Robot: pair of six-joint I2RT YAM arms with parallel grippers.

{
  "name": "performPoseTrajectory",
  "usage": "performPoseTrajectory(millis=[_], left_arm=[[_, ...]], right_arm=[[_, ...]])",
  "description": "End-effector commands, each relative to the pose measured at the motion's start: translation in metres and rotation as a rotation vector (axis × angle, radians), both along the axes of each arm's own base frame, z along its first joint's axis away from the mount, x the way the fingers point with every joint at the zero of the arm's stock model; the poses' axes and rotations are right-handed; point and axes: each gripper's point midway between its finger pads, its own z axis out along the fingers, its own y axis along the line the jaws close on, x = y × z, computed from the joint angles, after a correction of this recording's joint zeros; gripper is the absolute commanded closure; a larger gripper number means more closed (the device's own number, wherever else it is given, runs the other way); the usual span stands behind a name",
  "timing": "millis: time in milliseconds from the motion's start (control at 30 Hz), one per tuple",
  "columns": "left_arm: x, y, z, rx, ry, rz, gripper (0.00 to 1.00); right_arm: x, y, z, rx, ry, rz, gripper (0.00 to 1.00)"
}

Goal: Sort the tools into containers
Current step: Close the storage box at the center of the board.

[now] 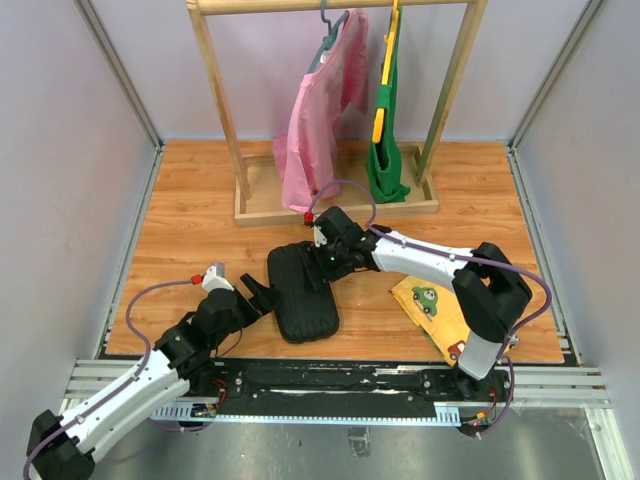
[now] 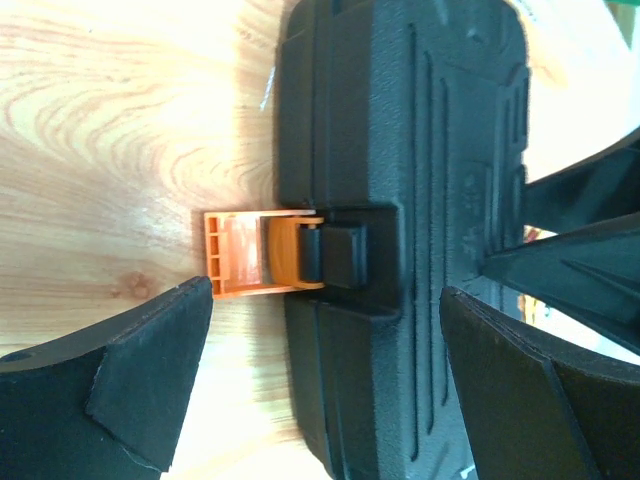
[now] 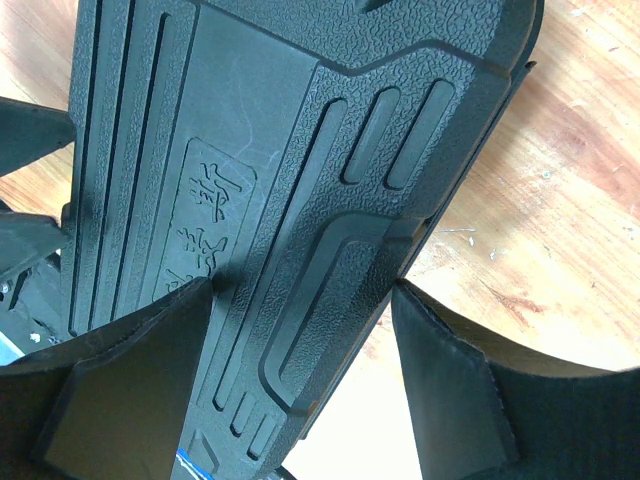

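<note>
The black tool case (image 1: 302,290) lies shut on the wooden table, mid-table. Its orange latch (image 2: 250,255) sticks out from its left edge, flipped open. My left gripper (image 1: 262,298) is open beside that edge; in the left wrist view the gripper (image 2: 325,380) has one finger over the wood and the other over the case (image 2: 400,150). My right gripper (image 1: 325,262) is partly shut over the case's far end. In the right wrist view the gripper (image 3: 300,370) straddles the edge of the case lid (image 3: 250,150). No tools are in view.
A flat yellow picture board (image 1: 435,310) lies right of the case, partly under the right arm. A wooden clothes rack (image 1: 335,205) with a pink garment (image 1: 315,120) and a green one (image 1: 385,130) stands at the back.
</note>
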Motion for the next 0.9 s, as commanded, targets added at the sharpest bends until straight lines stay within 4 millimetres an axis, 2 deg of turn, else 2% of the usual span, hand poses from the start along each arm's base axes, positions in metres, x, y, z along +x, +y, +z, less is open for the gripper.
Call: performPoseTrajectory(millis=[0, 233, 467, 600, 867], left_arm=[[0.002, -0.004, 0.000, 0.012, 0.017, -0.004, 0.01], [0.005, -0.004, -0.014, 0.045, 0.033, -0.004, 0.01], [0.004, -0.010, -0.019, 0.014, 0.026, -0.029, 0.02], [0.004, -0.012, -0.014, -0.012, -0.003, -0.037, 0.11], [0.009, -0.014, 0.014, -0.048, -0.108, -0.047, 0.28]], right_arm=[[-0.017, -0.005, -0.015, -0.058, 0.030, 0.037, 0.27], [-0.017, -0.005, -0.015, -0.058, 0.031, 0.039, 0.27], [-0.017, -0.003, -0.016, -0.056, 0.036, 0.043, 0.27], [-0.018, -0.001, -0.016, -0.052, 0.042, 0.048, 0.27], [-0.017, 0.001, -0.016, -0.049, 0.044, 0.051, 0.27]])
